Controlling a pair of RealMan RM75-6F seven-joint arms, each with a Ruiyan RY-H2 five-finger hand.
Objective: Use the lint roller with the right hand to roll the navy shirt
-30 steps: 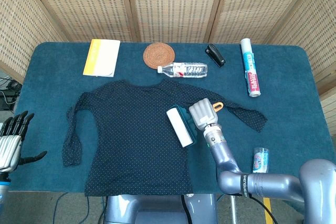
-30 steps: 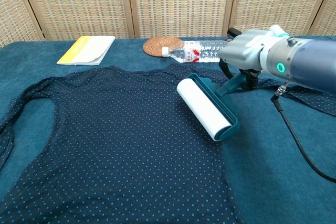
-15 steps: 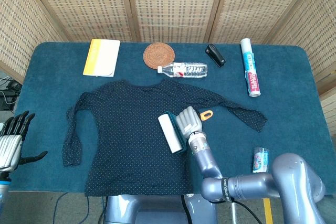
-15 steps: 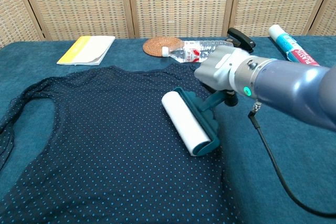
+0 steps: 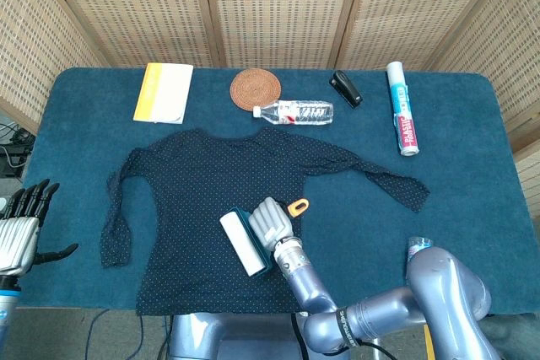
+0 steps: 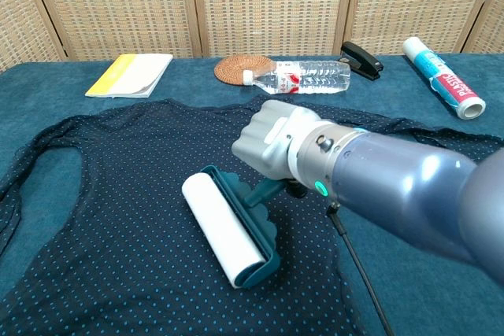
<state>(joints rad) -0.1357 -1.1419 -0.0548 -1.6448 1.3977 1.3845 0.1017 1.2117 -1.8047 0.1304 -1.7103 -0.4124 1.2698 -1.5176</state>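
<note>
The navy dotted shirt [image 5: 194,200] [image 6: 118,218] lies flat on the blue table, sleeves spread. My right hand [image 5: 269,222] [image 6: 272,141] grips the teal handle of the lint roller [image 5: 243,242] [image 6: 224,230]. Its white roll lies on the shirt's lower front, toward the near hem. The handle's orange end [image 5: 298,206] sticks out behind the hand. My left hand [image 5: 18,225] hangs at the table's left edge, off the shirt, fingers apart and holding nothing; only the head view shows it.
Along the far side lie a yellow-and-white booklet [image 5: 162,92], a woven coaster [image 5: 255,88], a water bottle [image 5: 294,111], a black stapler [image 5: 345,88] and a white tube [image 5: 402,118]. A small can [image 5: 416,246] shows behind my right arm.
My right hand has drawn the roller across the shirt, from its right side toward the left and nearer the hem. The left hand has stayed where it was.
</note>
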